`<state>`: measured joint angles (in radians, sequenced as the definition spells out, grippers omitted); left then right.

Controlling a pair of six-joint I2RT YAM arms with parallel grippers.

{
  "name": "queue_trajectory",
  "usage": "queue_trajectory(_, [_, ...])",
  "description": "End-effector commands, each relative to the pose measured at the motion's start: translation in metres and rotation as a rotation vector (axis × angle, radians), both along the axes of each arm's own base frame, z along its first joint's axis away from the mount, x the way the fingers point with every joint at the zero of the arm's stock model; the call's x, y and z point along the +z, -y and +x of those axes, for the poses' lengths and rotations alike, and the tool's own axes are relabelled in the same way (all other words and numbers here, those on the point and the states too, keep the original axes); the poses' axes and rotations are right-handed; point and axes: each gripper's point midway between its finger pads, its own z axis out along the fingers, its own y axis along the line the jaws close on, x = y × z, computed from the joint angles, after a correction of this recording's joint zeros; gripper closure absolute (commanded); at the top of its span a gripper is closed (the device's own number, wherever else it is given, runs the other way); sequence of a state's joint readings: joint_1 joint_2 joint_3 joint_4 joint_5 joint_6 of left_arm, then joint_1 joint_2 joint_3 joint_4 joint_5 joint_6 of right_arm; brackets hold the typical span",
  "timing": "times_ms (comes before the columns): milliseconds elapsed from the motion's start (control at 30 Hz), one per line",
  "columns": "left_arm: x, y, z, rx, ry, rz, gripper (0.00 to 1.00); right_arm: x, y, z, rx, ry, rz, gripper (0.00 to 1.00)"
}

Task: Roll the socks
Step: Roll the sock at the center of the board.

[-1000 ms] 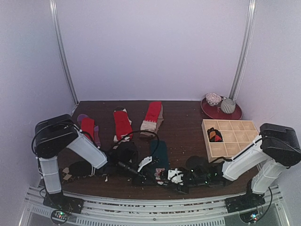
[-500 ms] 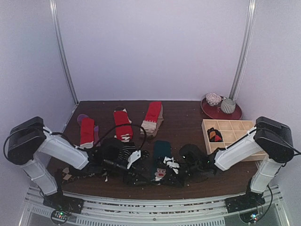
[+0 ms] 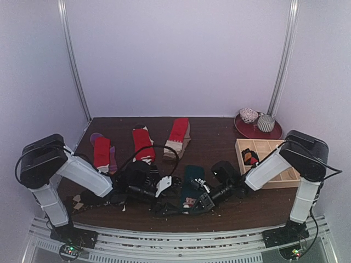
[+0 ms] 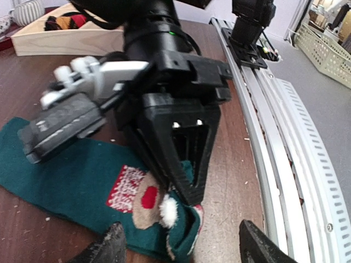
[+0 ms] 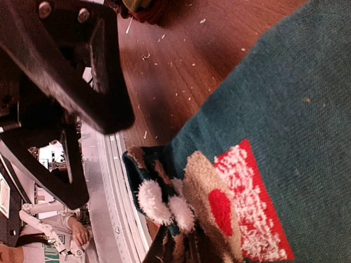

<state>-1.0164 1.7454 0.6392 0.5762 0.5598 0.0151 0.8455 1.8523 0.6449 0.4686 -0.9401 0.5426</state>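
Left of the one pale wooden compartment tray [image 3: 274, 147]: three flat red-patterned fabric socks [image 3: 142, 143], one dark teal fabric sock [image 3: 190, 174]. Behind it: one patterned bowl, one striped cup, one round red plate [image 3: 274, 133].

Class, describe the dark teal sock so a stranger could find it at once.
Start at the dark wooden table, then go to the middle of its near edge. There lies the dark teal sock; unlike the red socks behind it, it bears a tan-and-red figure with white pompoms.
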Motion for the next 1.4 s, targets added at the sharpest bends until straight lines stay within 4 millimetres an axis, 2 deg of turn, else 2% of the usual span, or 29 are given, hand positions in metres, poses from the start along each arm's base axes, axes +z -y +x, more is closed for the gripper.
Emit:
queue_trajectory(0, [0.014,0.021,-0.005,-0.073,0.041,-0.079,0.32,-0.029,0.017,-0.009,-0.034,-0.129,-0.129,0.91])
queue_trajectory(233, [-0.009,0.025,-0.008,-0.094,-0.014,-0.033,0.43,-0.036,0.02,-0.007,-0.044,-0.133,-0.154,0.91])
queue_trajectory(367, [-0.027,0.026,-0.006,-0.074,-0.053,0.01,0.53,-0.038,0.021,-0.007,-0.051,-0.133,-0.159,0.91])
queue_trajectory(600, [-0.042,0.022,-0.011,-0.079,-0.104,0.04,0.79,-0.041,0.023,-0.006,-0.057,-0.13,-0.156,0.91])
queue_trajectory(667, [-0.045,0.022,-0.013,-0.088,-0.114,0.047,0.9,-0.041,0.023,-0.006,-0.06,-0.129,-0.155,0.91])
queue_trajectory(700, [-0.046,0.022,-0.013,-0.088,-0.12,0.05,1.0,-0.04,0.022,-0.005,-0.058,-0.123,-0.151,0.91])
queue_trajectory(767, [-0.046,0.022,-0.014,-0.083,-0.139,0.054,1.0,-0.039,0.021,-0.002,-0.058,-0.097,-0.151,0.91])
queue_trajectory(833, [-0.053,0.02,-0.013,-0.055,-0.184,0.093,1.0,-0.028,0.018,0.003,-0.054,-0.044,-0.122,0.86])
queue_trajectory(1033, [-0.091,-0.002,-0.024,0.043,-0.405,0.271,1.0,0.033,0.021,0.032,-0.101,0.333,-0.028,0.73])
queue_trajectory(1100, [-0.105,-0.012,-0.033,0.06,-0.492,0.329,1.0,0.057,0.024,0.033,-0.097,0.535,0.0,0.68])
queue_trajectory(1167, [-0.116,-0.02,-0.042,0.065,-0.568,0.369,1.0,0.07,0.026,0.025,-0.059,0.76,0.006,0.65])
queue_trajectory(1233, [-0.126,-0.029,-0.049,0.078,-0.626,0.411,1.0,0.076,0.025,0.013,0.018,0.97,0.027,0.63])
queue_trajectory(1367, [-0.137,-0.041,-0.055,0.097,-0.69,0.473,1.0,0.061,0.025,-0.001,0.133,1.188,-0.037,0.62])
